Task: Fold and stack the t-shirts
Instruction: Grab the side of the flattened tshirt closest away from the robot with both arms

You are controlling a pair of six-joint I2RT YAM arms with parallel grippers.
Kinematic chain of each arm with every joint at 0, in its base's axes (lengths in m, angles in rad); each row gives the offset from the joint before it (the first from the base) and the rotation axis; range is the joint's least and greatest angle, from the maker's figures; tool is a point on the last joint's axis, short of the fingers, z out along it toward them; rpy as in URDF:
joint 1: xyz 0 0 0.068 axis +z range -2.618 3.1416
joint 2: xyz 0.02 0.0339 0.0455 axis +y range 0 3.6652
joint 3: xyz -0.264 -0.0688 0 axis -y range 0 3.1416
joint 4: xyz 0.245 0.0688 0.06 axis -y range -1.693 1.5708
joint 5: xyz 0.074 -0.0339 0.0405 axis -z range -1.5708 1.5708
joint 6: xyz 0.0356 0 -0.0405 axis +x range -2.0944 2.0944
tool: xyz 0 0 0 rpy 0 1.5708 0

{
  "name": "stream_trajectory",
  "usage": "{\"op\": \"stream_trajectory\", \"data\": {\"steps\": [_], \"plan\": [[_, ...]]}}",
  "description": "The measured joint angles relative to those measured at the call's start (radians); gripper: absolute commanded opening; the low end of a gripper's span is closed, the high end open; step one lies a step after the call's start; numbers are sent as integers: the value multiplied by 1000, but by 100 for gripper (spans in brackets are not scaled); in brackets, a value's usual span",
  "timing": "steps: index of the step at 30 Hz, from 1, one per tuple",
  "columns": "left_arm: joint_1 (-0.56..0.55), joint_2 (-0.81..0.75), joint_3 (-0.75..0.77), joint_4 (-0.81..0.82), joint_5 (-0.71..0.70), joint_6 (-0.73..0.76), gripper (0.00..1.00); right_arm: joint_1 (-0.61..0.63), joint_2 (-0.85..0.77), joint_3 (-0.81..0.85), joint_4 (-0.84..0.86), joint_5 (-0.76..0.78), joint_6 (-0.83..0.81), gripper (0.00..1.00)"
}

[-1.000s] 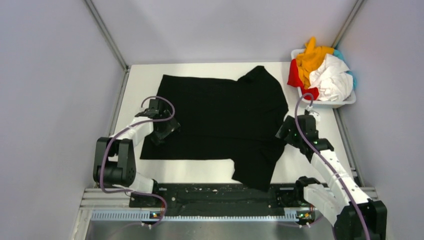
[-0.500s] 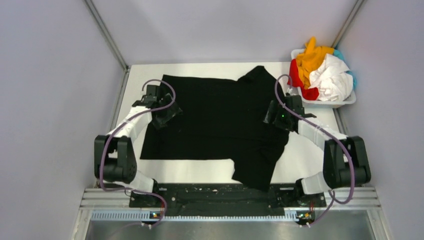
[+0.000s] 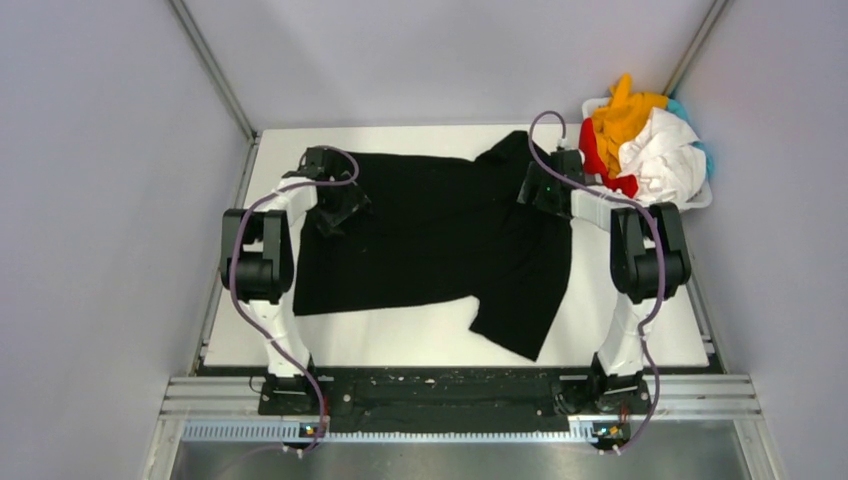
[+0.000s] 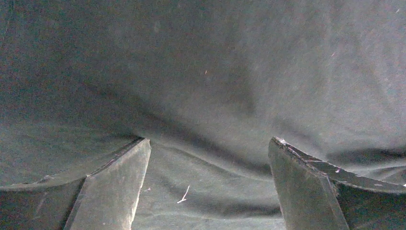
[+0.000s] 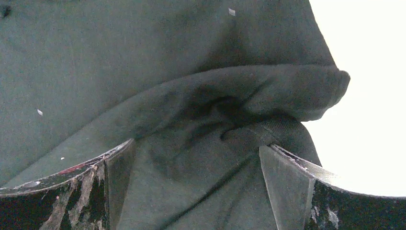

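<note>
A large black t-shirt (image 3: 450, 240) lies spread on the white table (image 3: 420, 340), one sleeve pointing toward the near edge. My left gripper (image 3: 335, 212) rests on its left part, jaws wide open, with flat cloth (image 4: 206, 72) between the fingers (image 4: 112, 191). My right gripper (image 3: 537, 193) rests on its right part near the far corner, jaws wide open over a rolled fold of black cloth (image 5: 268, 91). Orange-yellow (image 3: 625, 115), red (image 3: 593, 158), white (image 3: 665, 155) and teal (image 3: 706, 155) t-shirts are heaped in the basket.
A white plastic basket (image 3: 700, 203) stands at the far right corner, close to my right gripper. Grey walls close in the table on three sides. Bare white table (image 5: 364, 72) shows to the right of the black cloth in the right wrist view.
Both arms have stretched toward the far side. The black t-shirt has slid away from the near edge with them; its sleeve no longer hangs over the front.
</note>
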Motion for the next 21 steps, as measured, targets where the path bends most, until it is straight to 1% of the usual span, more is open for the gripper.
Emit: {"op": "stream_trajectory", "data": {"steps": [7,9,12,14,17,19,21], "plan": [[47,117,169,-26,65,-24,99,-1,153,234,-69,21,-35,99],[49,140,209,-30,66,-21,99,-1,161,257,-105,23,-47,99],[49,127,193,-18,59,-14,99,0,114,226,-152,46,-64,99],[49,70,118,-5,46,-10,99,9,23,142,-171,71,-70,99],[51,-103,-63,-14,11,-11,99,47,-200,-28,-213,132,-71,99],[51,-270,-206,-23,-37,-19,99,134,-367,-130,-240,179,-60,99],[51,-456,-335,-55,-106,-38,99,245,-489,-210,-257,212,-34,99]]}}
